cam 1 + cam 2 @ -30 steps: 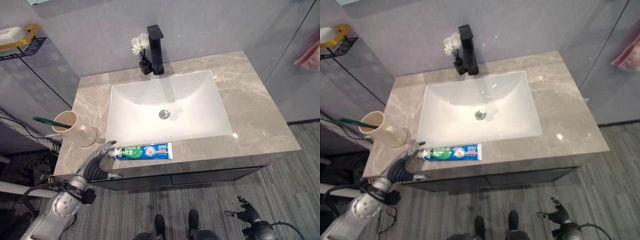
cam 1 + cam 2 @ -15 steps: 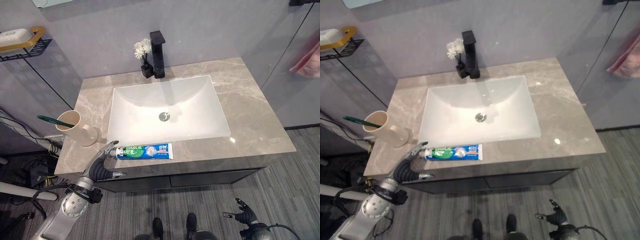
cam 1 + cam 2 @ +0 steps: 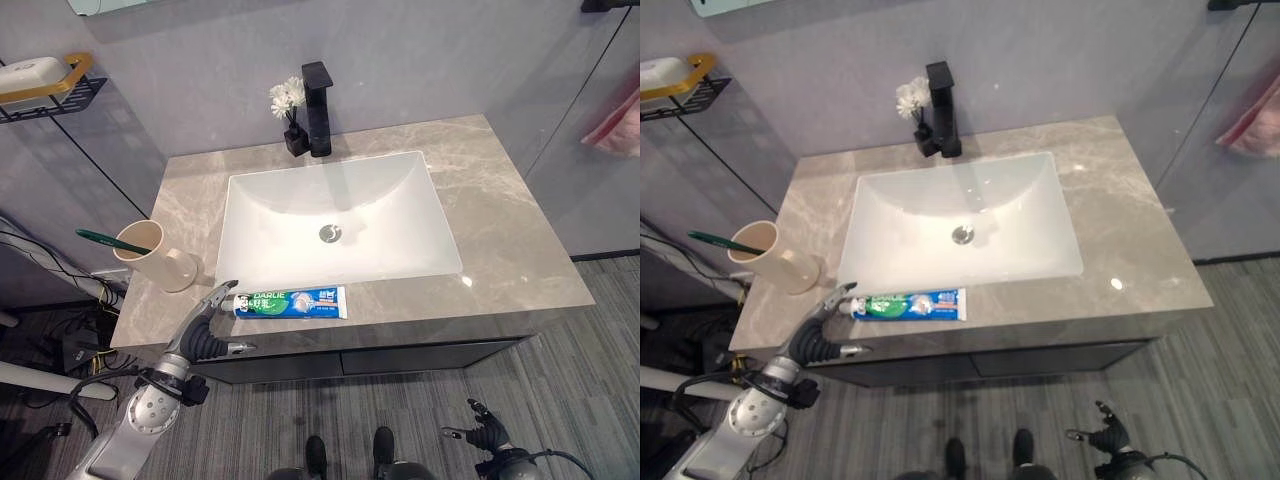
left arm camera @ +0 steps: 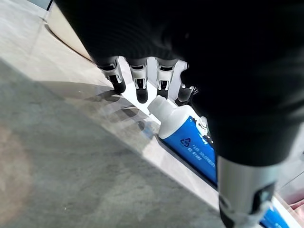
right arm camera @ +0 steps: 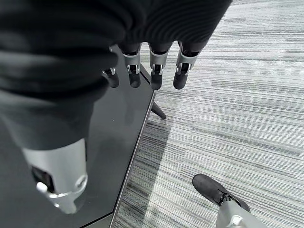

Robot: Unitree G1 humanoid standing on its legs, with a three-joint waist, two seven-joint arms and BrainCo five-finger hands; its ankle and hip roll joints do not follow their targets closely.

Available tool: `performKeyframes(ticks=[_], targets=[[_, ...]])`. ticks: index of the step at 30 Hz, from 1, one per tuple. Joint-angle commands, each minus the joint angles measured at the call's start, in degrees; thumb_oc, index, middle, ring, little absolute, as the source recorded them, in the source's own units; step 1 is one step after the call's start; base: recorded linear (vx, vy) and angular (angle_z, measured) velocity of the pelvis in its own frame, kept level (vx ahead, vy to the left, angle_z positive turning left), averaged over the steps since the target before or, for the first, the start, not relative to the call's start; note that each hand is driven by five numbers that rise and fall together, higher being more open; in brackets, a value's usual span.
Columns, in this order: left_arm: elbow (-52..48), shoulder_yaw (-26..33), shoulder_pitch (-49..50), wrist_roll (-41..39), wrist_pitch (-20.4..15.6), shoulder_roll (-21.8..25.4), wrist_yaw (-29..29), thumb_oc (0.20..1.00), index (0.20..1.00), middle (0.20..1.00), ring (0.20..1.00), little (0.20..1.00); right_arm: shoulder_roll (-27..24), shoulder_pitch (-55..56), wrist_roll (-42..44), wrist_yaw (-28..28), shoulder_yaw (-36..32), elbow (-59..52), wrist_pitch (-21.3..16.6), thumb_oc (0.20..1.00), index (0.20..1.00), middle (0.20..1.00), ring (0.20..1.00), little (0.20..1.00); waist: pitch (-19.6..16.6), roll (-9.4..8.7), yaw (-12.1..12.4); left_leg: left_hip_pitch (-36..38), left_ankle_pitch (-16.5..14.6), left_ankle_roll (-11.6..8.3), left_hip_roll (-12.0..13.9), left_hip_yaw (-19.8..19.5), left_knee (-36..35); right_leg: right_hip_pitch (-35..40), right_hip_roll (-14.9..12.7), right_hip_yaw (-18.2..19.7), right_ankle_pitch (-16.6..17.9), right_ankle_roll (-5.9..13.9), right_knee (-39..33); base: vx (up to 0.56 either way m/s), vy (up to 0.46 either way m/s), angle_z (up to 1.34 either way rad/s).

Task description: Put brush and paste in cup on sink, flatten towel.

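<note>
A blue and green toothpaste tube (image 3: 292,301) lies along the counter's front edge, below the basin, with its white cap (image 4: 163,109) to the left. My left hand (image 3: 204,324) is open, its straight fingers (image 4: 139,89) reaching up to the cap end without gripping it. A beige cup (image 3: 152,255) stands at the counter's left edge, and a green toothbrush (image 3: 104,240) sticks out of it to the left. A pink towel (image 3: 617,117) hangs on the wall at the far right. Down by the floor at the lower right, my right hand (image 3: 483,432) is open and holds nothing (image 5: 152,71).
A white basin (image 3: 340,215) is sunk in the grey marble counter (image 3: 510,230). A black tap (image 3: 318,97) and a small vase of white flowers (image 3: 289,108) stand behind it. A wall shelf with a soap dish (image 3: 38,78) hangs at the upper left.
The whole picture has shifted a little, so the camera moved. My left hand stays by the tube's cap. My right hand stays low.
</note>
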Motion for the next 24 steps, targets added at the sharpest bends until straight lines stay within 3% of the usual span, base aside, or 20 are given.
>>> performKeyframes(ticks=[1, 6, 7, 8, 11, 15, 24], targets=[[2.74, -3.74, -4.72, -0.01, -1.02, -2.05, 0.83, 1.000, 1.000, 1.000, 1.000, 1.000, -1.11, -0.42, 1.12, -1.21, 0.91, -1.70, -1.77, 1.000, 1.000, 1.000, 1.000, 1.000, 0.65, -0.48, -1.61, 1.37, -0.04, -5.61, 6.03, -0.70, 0.11, 2.96, -2.27, -0.64, -4.10, 4.36, 0.53, 0.00, 0.000, 0.00], [4.02, -5.11, -5.36, 3.51, -1.33, -1.68, 2.42, 1.000, 1.000, 1.000, 1.000, 1.000, -0.94, -0.61, 1.29, -1.89, 1.17, -1.89, -2.10, 1.000, 1.000, 1.000, 1.000, 1.000, 0.81, -0.79, -1.64, 1.29, -0.16, -5.56, 6.13, -0.65, 0.11, 2.77, -2.15, -0.67, -4.22, 4.30, 0.66, 0.01, -0.002, 0.00], [5.16, -5.99, -5.65, 6.03, -1.62, -1.31, 3.42, 0.853, 0.853, 0.853, 0.853, 0.853, -0.74, -0.59, 1.38, -2.27, 1.33, -1.70, -2.49, 1.000, 1.000, 1.000, 1.000, 1.000, 0.72, -0.98, -1.59, 1.60, -0.33, -5.52, 6.22, -0.58, 0.11, 3.03, -2.05, -0.57, -4.38, 4.27, 0.68, 0.05, -0.007, 0.02], [5.68, -6.54, -5.80, 7.35, -1.70, -1.07, 3.82, 0.771, 0.771, 0.771, 0.771, 0.771, -0.75, -0.61, 1.34, -2.55, 1.38, -1.54, -2.64, 1.000, 1.000, 1.000, 1.000, 1.000, 0.65, -1.14, -1.57, 1.82, -0.45, -5.52, 6.27, -0.51, 0.11, 3.26, -2.00, -0.49, -4.46, 4.27, 0.67, 0.04, -0.005, 0.02], [8.68, -8.36, -5.82, 11.00, -1.85, -1.12, 5.34, 0.693, 0.693, 0.693, 0.693, 0.693, -0.29, -0.61, 1.24, -3.52, 1.48, -0.66, -3.17, 1.000, 1.000, 1.000, 1.000, 1.000, 0.22, -1.86, -1.47, 2.79, -0.86, -5.53, 6.46, -0.22, 0.11, 4.10, -1.81, -0.31, -4.73, 4.31, 0.65, 0.06, -0.003, 0.00], [12.31, -9.82, -5.62, 13.70, -1.54, -1.30, 6.76, 0.200, 0.200, 0.200, 0.200, 0.200, 0.22, -0.59, 1.01, -4.41, 1.50, 0.25, -3.48, 1.000, 1.000, 1.000, 1.000, 1.000, -0.50, -2.78, -1.32, 3.58, -1.13, -5.62, 6.79, -0.10, 0.11, 4.85, -1.61, -0.38, -4.98, 4.40, 0.82, 0.04, -0.003, -0.03], [14.81, -11.47, -5.49, 16.43, -1.18, -1.54, 7.34, 0.200, 0.200, 0.200, 0.200, 0.200, 0.91, -1.02, 0.49, -5.51, 1.69, 1.40, -3.49, 1.000, 1.000, 1.000, 1.000, 1.000, -1.73, -4.00, -0.99, 4.48, -1.63, -5.45, 6.95, -0.22, 0.11, 5.36, -1.68, -0.28, -5.35, 4.50, 1.73, 0.00, 0.004, 0.00]])
